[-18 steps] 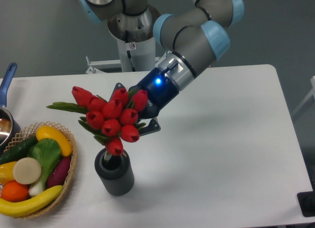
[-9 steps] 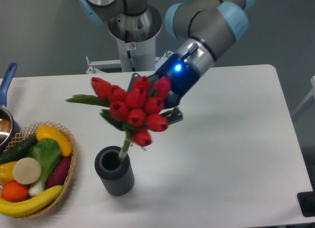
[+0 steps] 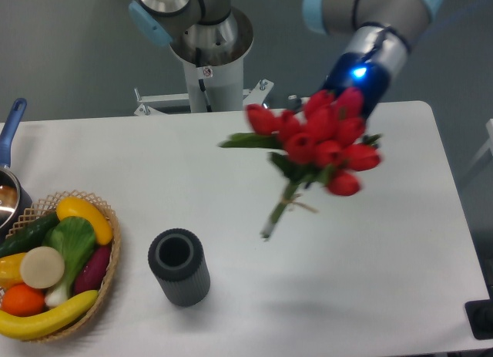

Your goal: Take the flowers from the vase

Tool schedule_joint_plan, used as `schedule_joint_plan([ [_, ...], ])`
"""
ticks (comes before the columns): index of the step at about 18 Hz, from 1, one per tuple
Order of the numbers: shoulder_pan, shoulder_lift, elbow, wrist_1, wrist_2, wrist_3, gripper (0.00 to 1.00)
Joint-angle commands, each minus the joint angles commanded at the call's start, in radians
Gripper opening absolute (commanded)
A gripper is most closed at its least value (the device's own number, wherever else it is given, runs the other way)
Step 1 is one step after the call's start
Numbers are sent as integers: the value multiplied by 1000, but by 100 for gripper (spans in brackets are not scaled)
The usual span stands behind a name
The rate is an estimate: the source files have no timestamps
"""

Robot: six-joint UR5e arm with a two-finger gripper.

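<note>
Camera, pincer [image 3: 339, 129] hidden behind blurred flowers [image 3: 317, 139], vase [image 3: 179, 267] hollow

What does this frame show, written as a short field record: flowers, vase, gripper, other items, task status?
flowers: red tulip bunch in the air, clear of the vase, stems pointing down-left, slightly motion-blurred
vase: dark grey ribbed cylinder, upright on the table, hollow top empty
gripper: hidden behind the blooms; fingers not visible, bunch appears carried by it
other items: woven basket of fruit and vegetables at left; pan with blue handle at left edge
task status: flowers out of the vase
</note>
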Motion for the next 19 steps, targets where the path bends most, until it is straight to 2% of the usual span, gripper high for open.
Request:
schedule_joint_plan([
  [6, 38, -9, -18, -2, 0, 55, 37],
  [11, 51, -2, -66, -2, 0, 72, 37],
  [19, 52, 0, -70, -2, 2, 92, 37],
])
